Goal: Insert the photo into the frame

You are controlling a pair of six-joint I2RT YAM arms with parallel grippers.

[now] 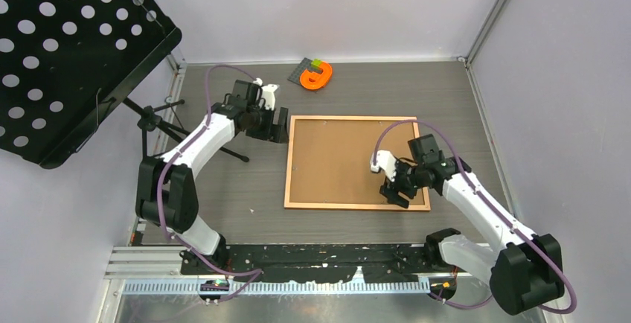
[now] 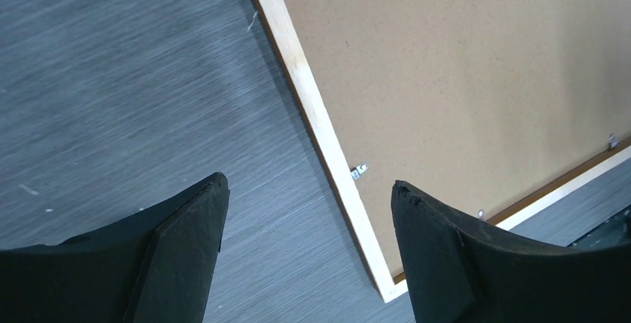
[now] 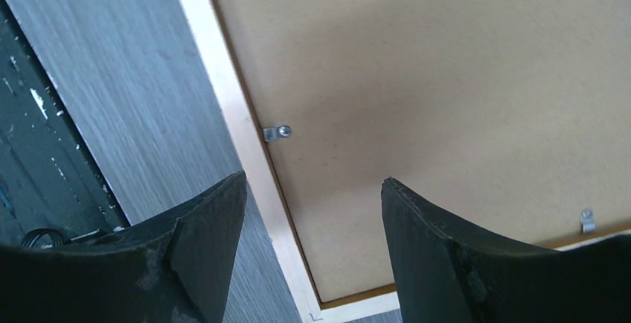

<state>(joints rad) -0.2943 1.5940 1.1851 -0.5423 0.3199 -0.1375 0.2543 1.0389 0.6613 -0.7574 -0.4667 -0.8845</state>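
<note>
Frame face down on table, 2 open grippers over its corners

1 thin-edged rectangular frame of light orange-brown wood [image 1: 289, 161] lies flat, back side up, in the middle of the grey wood-grain table [image 1: 245, 189]. 1 plain brown backing board [image 1: 335, 159] fills the frame from rim to rim.

There are 2 white robot arms. The left gripper [image 1: 277, 128] is at the frame's far left corner. In the left wrist view its 2 black fingers [image 2: 186, 241] stand well apart, 1 on each side of the pale rim, with nothing between them. That view shows 3 small metal clips [image 2: 359, 170] along the inner edge of the rim, each resting on the board.

The right gripper [image 1: 394, 193] is over the frame's near right corner. In the right wrist view its 2 black fingers [image 3: 201, 241] are likewise spread and hold nothing, with the rim and board below the gap. That view shows 2 metal clips [image 3: 277, 133], 1 on each of the 2 edges that meet at the corner.

At the far edge of the table, well apart from the frame, lies 1 orange curved plastic piece [image 1: 318, 79], touching 1 grey studded plate [image 1: 300, 74] with 1 green block [image 1: 318, 63]. To the left stands 1 black perforated metal music stand [image 1: 67, 55] on 1 black tripod [image 1: 152, 122].
</note>
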